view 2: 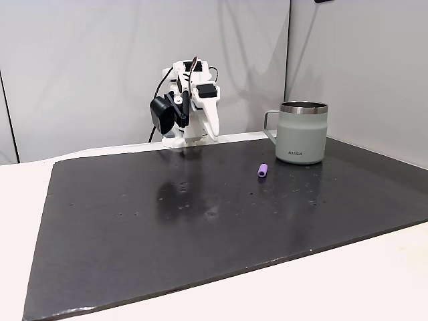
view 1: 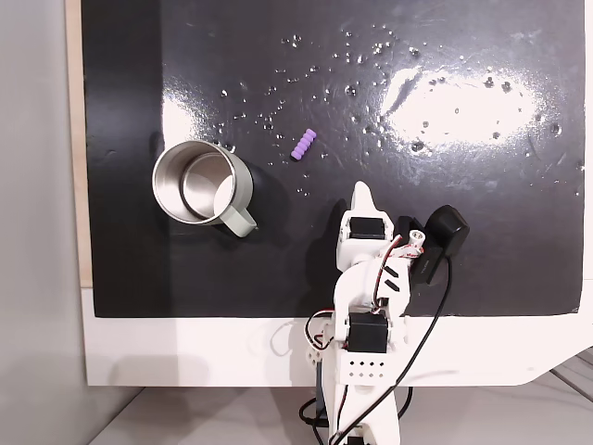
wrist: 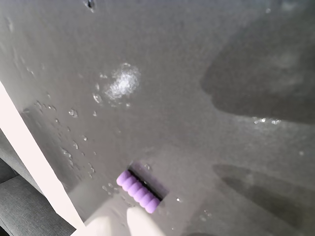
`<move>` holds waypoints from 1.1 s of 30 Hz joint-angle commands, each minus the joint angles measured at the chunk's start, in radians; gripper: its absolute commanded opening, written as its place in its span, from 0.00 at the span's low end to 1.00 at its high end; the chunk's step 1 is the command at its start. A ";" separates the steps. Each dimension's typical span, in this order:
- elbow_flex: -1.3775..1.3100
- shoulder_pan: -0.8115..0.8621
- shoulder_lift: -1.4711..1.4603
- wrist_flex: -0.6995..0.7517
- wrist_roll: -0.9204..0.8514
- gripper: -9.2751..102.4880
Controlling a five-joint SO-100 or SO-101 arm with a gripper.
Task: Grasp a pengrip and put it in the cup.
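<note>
Wrist view: gripper (wrist: 135, 223) short of pengrip (wrist: 138, 191), opening impossible to tell; best straddled across the ribs, then carried to cup (view 1: 202, 183)

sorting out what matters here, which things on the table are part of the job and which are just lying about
Part of the job:
- purple pen grip, lying on the mat
- steel mug, upright, apart from the pen grip
- gripper, holding nothing

Just there:
- black mat with pale specks and glare
- white table
- cables at the arm's base
</note>
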 commanded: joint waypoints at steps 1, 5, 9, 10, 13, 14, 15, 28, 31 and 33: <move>-0.008 -0.029 0.009 0.002 -0.037 0.08; -0.008 -0.029 0.009 0.002 -0.038 0.08; -0.008 -0.029 0.009 0.002 -0.038 0.08; -0.008 -0.029 0.009 0.002 -0.038 0.08; -0.008 -0.029 0.009 0.002 -0.037 0.08; -0.008 -0.029 0.009 0.002 -0.037 0.08; -0.008 -0.026 0.009 0.002 -0.043 0.08; -0.443 -0.003 -0.333 0.069 -0.133 0.08; -0.601 -0.026 -0.492 0.094 -0.146 0.08; -0.693 -0.057 -0.591 0.126 -0.175 0.08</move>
